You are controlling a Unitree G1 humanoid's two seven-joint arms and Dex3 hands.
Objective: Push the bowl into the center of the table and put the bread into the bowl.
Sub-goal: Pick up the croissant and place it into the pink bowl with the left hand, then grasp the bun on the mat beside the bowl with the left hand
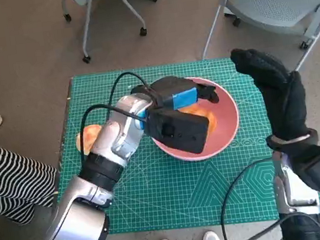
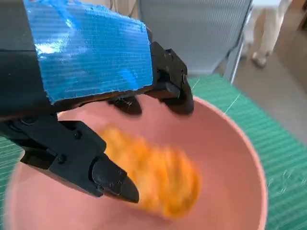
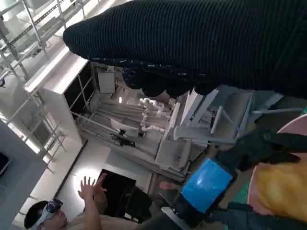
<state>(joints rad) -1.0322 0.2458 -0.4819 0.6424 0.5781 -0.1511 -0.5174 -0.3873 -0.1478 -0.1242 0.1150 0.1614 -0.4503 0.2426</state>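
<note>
Bread [image 2: 158,177] lies in the pink bowl [image 1: 228,127], left hand [image 1: 178,102] above with fingers apart, empty; right hand [image 1: 276,95] open, so next comes withdrawal.

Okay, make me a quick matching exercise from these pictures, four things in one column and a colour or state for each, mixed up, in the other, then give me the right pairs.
Things
1. bowl
2. bread
3. left hand
4. right hand

Colour or state
A. gloved in black knit, raised beside the bowl, holding nothing
B. orange, lying inside the bowl
C. pink, standing on the green mat
D. blue tape on its back, fingers apart over the bowl

Pairs: 1-C, 2-B, 3-D, 4-A
</note>
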